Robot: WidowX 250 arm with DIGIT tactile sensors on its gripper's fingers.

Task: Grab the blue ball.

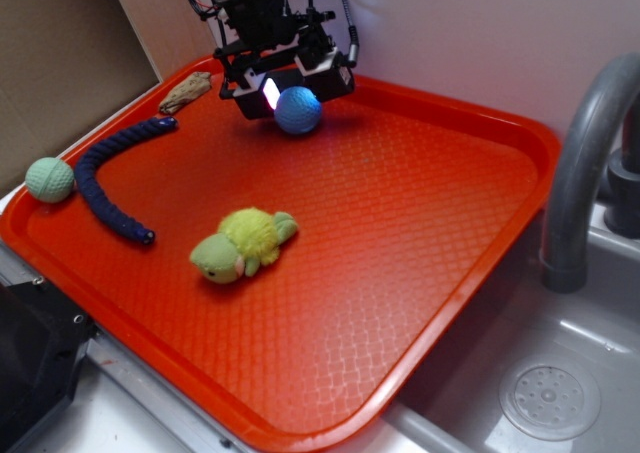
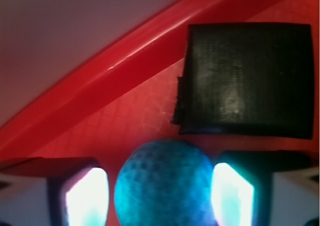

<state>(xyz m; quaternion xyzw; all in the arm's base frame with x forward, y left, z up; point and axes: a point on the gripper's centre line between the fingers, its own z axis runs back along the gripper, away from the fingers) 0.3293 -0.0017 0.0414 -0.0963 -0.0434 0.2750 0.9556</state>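
Upper centre of tray | gripper over blue ball | fingers flank ball, contact unclear

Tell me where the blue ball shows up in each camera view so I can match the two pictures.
Exterior: the blue ball sits near the tray's far rim, upper centre, right under the gripper.
Wrist: the blue ball fills the bottom centre, between the two glowing fingers.
Shared landmark: the red tray's raised rim just behind the ball.
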